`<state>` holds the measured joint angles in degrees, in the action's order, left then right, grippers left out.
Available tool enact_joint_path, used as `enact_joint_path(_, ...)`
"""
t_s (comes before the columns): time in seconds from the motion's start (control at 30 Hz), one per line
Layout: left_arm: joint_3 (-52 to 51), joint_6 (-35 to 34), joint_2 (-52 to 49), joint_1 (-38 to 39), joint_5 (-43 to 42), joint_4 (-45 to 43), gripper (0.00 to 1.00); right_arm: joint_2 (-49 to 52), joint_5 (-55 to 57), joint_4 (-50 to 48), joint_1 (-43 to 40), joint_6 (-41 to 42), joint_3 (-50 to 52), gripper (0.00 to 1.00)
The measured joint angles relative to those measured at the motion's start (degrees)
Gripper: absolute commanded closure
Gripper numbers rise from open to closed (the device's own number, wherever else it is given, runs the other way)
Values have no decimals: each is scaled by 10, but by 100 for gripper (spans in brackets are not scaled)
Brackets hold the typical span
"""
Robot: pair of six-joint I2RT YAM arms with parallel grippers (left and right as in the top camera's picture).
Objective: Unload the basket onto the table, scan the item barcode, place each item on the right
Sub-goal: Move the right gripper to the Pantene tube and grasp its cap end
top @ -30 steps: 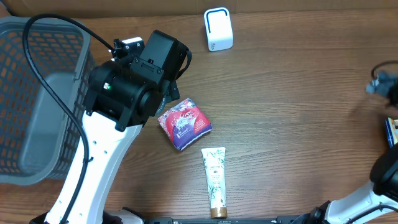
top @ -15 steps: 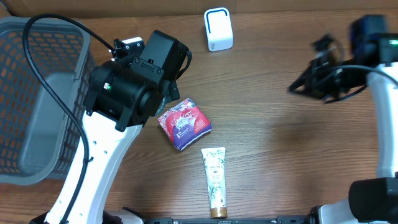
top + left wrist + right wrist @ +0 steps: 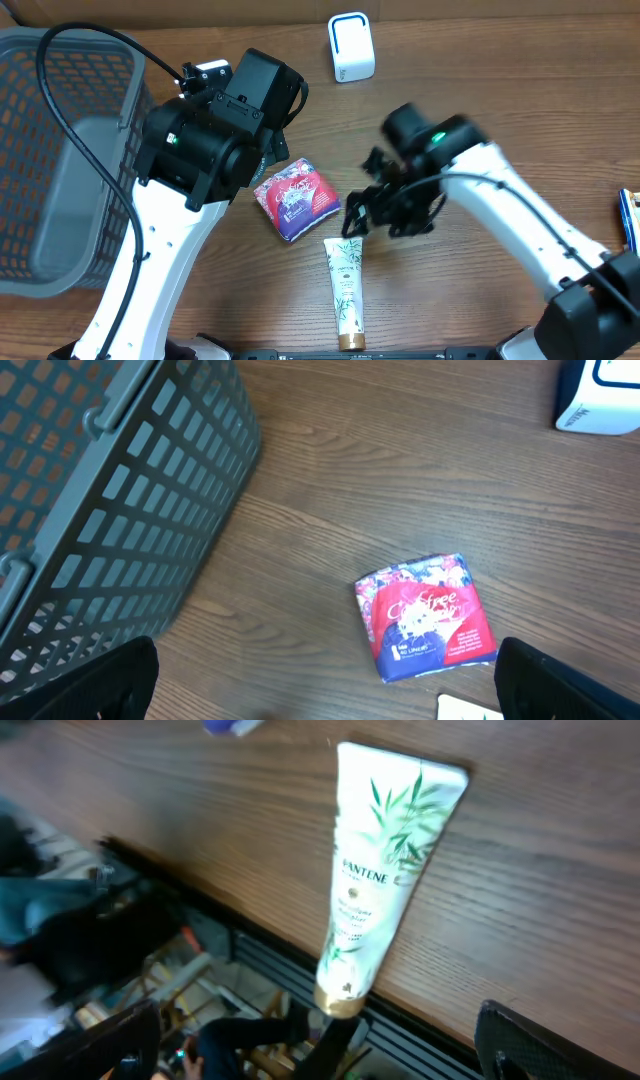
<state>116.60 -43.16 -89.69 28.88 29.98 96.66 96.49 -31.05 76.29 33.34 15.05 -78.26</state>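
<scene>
While blur smears the right end effector (image 3: 356, 220) above the tube (image 3: 346, 290) lying on the table (image 3: 500, 110), its wrist view shows fingers (image 3: 570, 1045) spread wide, empty. Left end effector (image 3: 325, 695), hidden overhead under its arm, gapes open too, fingertips (image 3: 90, 685) cropped.

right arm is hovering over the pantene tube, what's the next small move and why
Probably lower the right tool straight down over the Pantene tube. The right wrist view shows the tube lying flat on the table, untouched, with the tool's fingers spread wide on either side of the frame. The tool looks lined up but too high to close on the tube.
</scene>
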Motion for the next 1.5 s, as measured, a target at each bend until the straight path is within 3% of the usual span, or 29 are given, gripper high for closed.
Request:
enact_joint_path(0.27, 0, 0, 0, 0, 0, 0, 0, 0, 97, -129, 142, 190, 141, 0)
enact_joint_path(0.47, 0, 0, 0, 0, 0, 0, 0, 0, 120, -214, 221, 297, 193, 33)
enact_joint_path(0.57, 0, 0, 0, 0, 0, 0, 0, 0, 139, -237, 242, 328, 195, 34)
enact_joint_path(0.87, 0, 0, 0, 0, 0, 0, 0, 0, 162, -253, 257, 386, 223, 43)
enact_joint_path(0.93, 0, 0, 0, 0, 0, 0, 0, 0, 159, -250, 257, 392, 225, 49)
enact_joint_path(1.13, 0, 0, 0, 0, 0, 0, 0, 0, 139, -249, 261, 402, 224, 83)
enact_joint_path(1.3, 0, 0, 0, 0, 0, 0, 0, -10, 129, -245, 261, 406, 224, 96)
enact_joint_path(1.5, 0, 0, 0, 0, 0, 0, 0, -11, 119, -242, 257, 398, 223, 96)
